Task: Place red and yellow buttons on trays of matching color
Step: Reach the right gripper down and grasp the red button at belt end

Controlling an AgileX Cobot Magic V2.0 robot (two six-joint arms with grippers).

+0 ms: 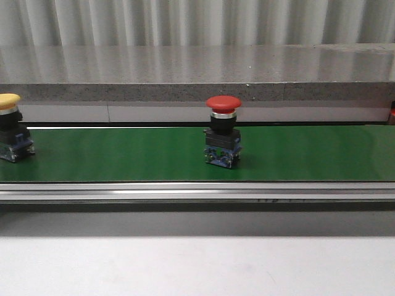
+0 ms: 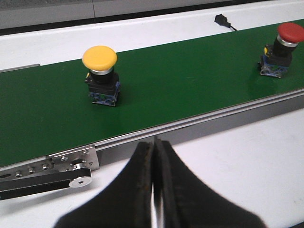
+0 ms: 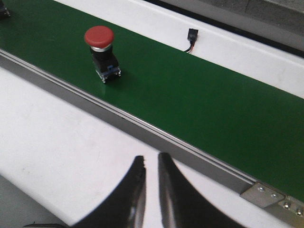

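Note:
A red button [image 1: 223, 132] stands upright on its black and blue base near the middle of the green conveyor belt [image 1: 123, 154]; it also shows in both wrist views [image 2: 280, 50] [image 3: 102, 52]. A yellow button [image 1: 9, 126] of the same build stands upright at the belt's left end [image 2: 100, 76]. My left gripper [image 2: 156, 145] is shut with nothing in it, over the white table on the near side of the belt rail. My right gripper [image 3: 152, 161] hovers over the white table, its fingers a narrow gap apart and empty. No trays are in view. Neither gripper shows in the front view.
An aluminium rail [image 1: 185, 192] runs along the belt's near edge, with a bolted end bracket [image 2: 71, 161] [image 3: 270, 194] at each end. A grey stone ledge [image 1: 185, 68] rises behind the belt. A small black plug on a cable [image 3: 191, 38] lies beyond the belt.

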